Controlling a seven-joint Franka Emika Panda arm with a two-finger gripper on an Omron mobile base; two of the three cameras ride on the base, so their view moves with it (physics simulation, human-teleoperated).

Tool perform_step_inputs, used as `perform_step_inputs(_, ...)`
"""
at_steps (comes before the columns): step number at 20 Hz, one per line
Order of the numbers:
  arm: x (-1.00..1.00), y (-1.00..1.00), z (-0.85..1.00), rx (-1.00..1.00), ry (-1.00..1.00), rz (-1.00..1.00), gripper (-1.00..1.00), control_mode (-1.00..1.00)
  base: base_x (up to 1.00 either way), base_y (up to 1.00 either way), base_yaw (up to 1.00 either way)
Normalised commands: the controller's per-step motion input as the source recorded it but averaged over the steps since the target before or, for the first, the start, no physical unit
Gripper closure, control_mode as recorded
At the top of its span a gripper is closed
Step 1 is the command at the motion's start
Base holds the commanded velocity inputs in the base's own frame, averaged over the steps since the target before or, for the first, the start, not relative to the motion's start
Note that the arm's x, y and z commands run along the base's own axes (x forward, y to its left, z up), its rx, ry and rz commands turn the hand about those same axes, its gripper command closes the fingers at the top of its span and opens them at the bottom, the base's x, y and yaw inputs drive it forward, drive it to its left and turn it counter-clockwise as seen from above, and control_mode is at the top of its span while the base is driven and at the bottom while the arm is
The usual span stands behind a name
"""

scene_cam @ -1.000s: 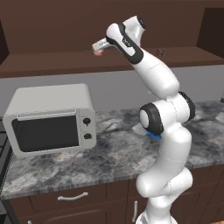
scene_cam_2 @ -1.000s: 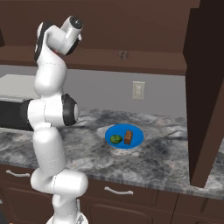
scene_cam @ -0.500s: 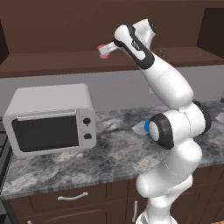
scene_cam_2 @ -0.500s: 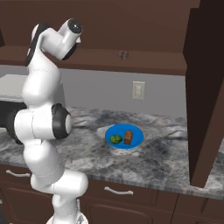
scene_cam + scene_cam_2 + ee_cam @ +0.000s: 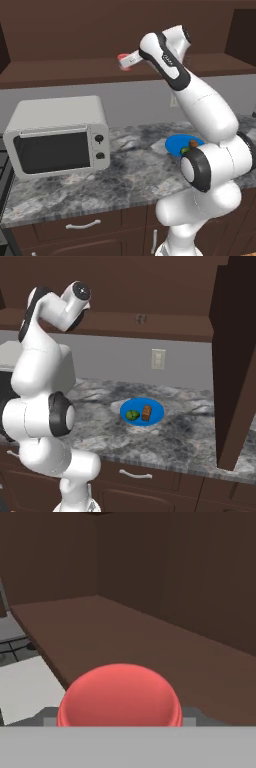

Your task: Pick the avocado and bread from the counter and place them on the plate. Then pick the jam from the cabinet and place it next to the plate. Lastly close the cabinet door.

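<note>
Up at the cabinet [image 5: 60,70] shelf, the gripper [image 5: 125,61] was clamped around the jam [image 5: 123,61], whose red lid sat between the fingers in the hand view [image 5: 120,696], just at the shelf's front edge. Below, on the counter [image 5: 190,428], the plate [image 5: 156,415] carried the avocado [image 5: 132,415] and the bread [image 5: 146,412] side by side. A toaster oven [image 5: 57,135] stood to the left on the counter, and the cabinet door [image 5: 235,356] hung open at the right.
</note>
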Motion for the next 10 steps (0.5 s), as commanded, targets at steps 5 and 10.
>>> perform_step_inputs(5,-0.51,-0.16,0.12,0.00,0.00,0.00,1.00,-1.00,0.00,0.00,0.00)
perform_step_inputs(10,-0.58,-0.16,0.00,0.00,0.00,0.00,1.00,-1.00,0.00,0.00,0.00)
